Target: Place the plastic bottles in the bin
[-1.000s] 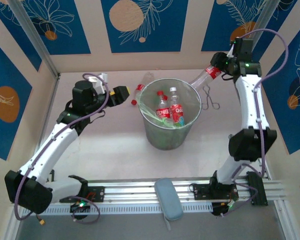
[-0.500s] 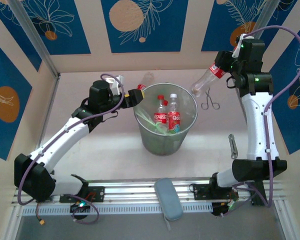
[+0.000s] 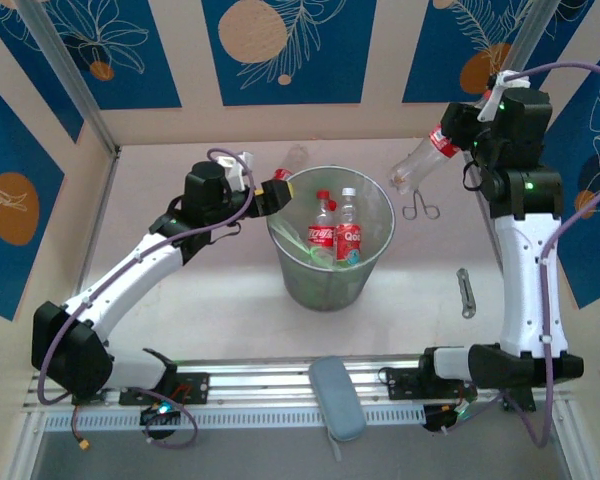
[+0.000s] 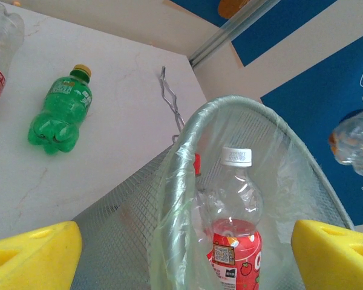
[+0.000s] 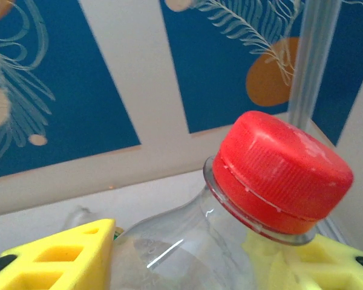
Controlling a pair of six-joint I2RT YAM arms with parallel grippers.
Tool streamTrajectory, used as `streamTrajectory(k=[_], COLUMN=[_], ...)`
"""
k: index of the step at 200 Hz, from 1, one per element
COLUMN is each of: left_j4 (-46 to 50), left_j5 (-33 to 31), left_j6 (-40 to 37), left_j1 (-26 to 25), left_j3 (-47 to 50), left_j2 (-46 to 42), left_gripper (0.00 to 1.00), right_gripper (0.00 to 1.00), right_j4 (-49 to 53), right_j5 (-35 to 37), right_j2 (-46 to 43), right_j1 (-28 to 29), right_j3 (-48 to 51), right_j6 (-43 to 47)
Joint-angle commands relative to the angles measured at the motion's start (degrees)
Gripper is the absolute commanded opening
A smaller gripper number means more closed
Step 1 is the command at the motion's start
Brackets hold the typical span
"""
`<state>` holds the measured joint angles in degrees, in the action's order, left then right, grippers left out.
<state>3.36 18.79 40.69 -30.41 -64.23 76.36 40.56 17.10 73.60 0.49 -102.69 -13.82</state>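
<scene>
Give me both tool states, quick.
Left tool: open, empty, at the bin rim.
Right tool: closed on a red-capped bottle.

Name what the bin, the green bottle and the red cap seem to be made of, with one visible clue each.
Bin: apparently fine grey wire mesh, lined with thin, crinkled translucent film. Green bottle: glossy see-through plastic, with moulded lobes. Red cap: opaque plastic, likely; slightly scuffed, with a seamed ring at its base.
</scene>
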Motion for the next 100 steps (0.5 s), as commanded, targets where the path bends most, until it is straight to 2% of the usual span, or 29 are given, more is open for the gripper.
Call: streamTrajectory(k=[1,45,100], left_j4=[-1.8,-1.9,-1.6], left_j5=[-1.0,-1.5,-2.3], left_j6=[1.0,1.1,1.0], left_j1=[-0.9,-1.2,-1.6], left_j3=[0.5,0.4,0.2], left_j2=[0.8,1.3,1.8], left_gripper=[0.89,0.89,0.88], right_gripper=[0.51,0.51,0.51], right_j4=[-1.4,-2.4,-4.9], right_j5=[-6.3,-10.4,-11.4], right_j2=[-2.1,-1.1,5.9], right_j1=[1.4,8.7,17.7], right_j3=[1.5,2.8,2.8], right_j6=[-1.8,-2.6,-2.6])
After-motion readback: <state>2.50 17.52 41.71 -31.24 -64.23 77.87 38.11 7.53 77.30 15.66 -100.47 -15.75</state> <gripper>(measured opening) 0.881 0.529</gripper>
